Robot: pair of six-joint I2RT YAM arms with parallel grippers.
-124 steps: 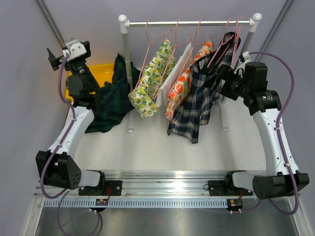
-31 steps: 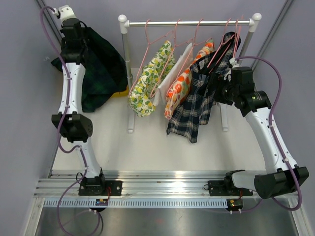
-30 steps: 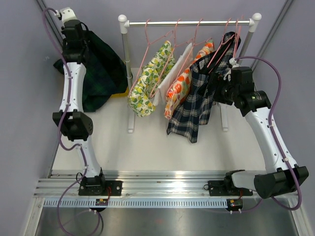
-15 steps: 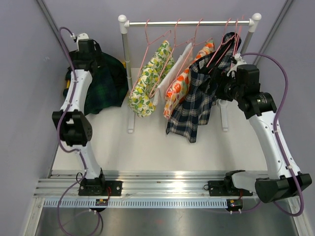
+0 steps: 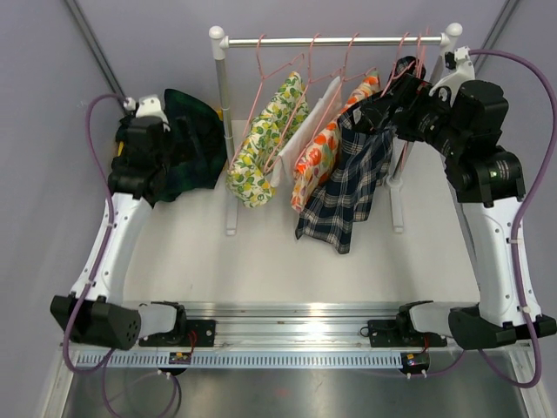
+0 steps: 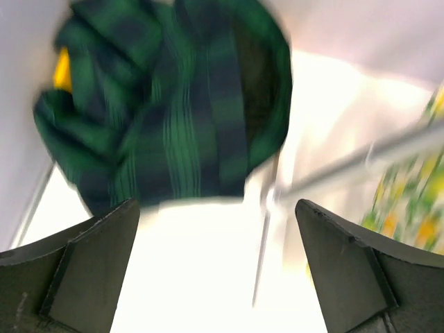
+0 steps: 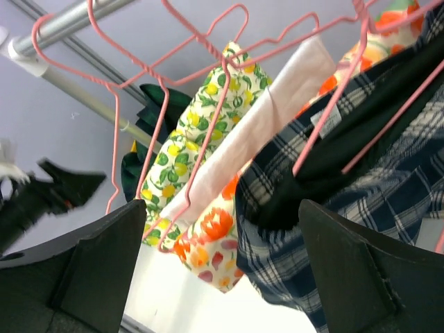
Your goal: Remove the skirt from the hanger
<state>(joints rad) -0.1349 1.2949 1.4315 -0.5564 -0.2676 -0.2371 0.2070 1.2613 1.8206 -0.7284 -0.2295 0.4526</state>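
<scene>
The dark green plaid skirt (image 5: 193, 139) lies bunched at the back left, off any hanger, and in the left wrist view the skirt (image 6: 180, 104) rests over a yellow bin (image 6: 62, 69). My left gripper (image 5: 170, 161) is open and empty just in front of it; the same gripper (image 6: 216, 202) has bright table and part of the rack between its fingers. An empty pink hanger (image 5: 277, 65) hangs at the left of the rail (image 5: 335, 40). My right gripper (image 5: 376, 106) is open, high beside the navy plaid garment (image 5: 348, 192); that gripper (image 7: 223, 205) holds nothing.
Pink hangers on the rail carry a lemon-print garment (image 5: 261, 148), a white one (image 7: 257, 139), an orange floral one (image 5: 318, 157) and the navy plaid (image 7: 361, 180). Two rack posts (image 5: 224, 113) stand on the white table. Purple walls close in at both sides.
My left gripper opened and let go of the green skirt, which dropped onto the bin. The left arm came down and back. The right arm rose toward the rail.
</scene>
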